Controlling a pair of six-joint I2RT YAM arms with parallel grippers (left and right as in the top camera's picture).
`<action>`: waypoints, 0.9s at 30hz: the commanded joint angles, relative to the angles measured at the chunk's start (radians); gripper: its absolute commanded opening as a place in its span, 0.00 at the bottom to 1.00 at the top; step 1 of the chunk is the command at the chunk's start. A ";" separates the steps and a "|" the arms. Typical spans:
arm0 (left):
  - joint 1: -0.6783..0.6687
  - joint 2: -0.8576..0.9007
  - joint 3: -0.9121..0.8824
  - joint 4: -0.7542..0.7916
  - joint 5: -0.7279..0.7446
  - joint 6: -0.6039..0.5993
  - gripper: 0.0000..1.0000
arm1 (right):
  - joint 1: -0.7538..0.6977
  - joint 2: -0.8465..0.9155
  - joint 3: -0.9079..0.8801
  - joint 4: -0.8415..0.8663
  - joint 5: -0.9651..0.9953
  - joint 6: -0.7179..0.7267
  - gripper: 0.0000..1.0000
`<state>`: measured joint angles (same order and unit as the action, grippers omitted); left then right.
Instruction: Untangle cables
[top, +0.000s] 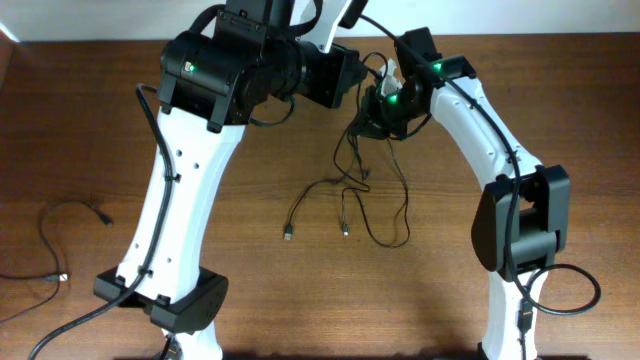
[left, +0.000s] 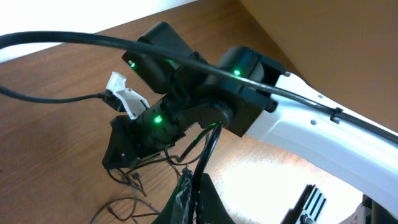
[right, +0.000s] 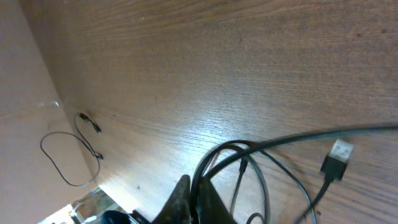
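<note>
The cables (top: 352, 190) are thin black cords bunched between my two grippers at the back, with strands and plug ends trailing down onto the table. My left gripper (top: 360, 78) is shut on a strand; in the left wrist view its fingers (left: 194, 198) pinch a black cord (left: 208, 146) that runs up to the right gripper (left: 140, 140). My right gripper (top: 378, 108) is shut on cable loops; in the right wrist view its fingers (right: 194, 200) clamp black loops (right: 249, 155), and a USB plug (right: 336, 155) hangs nearby. Both hold the bundle above the wood.
A separate thin black cable (top: 50, 245) lies on the wooden table at the far left, also in the right wrist view (right: 68, 155). A white-tagged plug (left: 124, 96) sits by the right wrist. Thick arm cables run along both arms.
</note>
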<state>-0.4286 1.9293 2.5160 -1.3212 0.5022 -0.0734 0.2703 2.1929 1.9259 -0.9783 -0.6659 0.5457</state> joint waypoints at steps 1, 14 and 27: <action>0.004 -0.034 0.005 0.002 0.018 -0.013 0.00 | 0.002 0.013 -0.010 0.003 0.006 -0.014 0.04; 0.007 0.003 -0.050 -0.030 -0.337 -0.016 0.00 | -0.253 -0.499 -0.007 -0.134 -0.051 -0.330 0.04; 0.140 0.220 -0.083 -0.072 -0.653 -0.017 0.00 | -0.595 -0.799 -0.007 -0.282 -0.029 -0.356 0.04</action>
<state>-0.3916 2.1361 2.4359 -1.3743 -0.0154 -0.0765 -0.2119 1.4014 1.9163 -1.2301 -0.6991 0.2234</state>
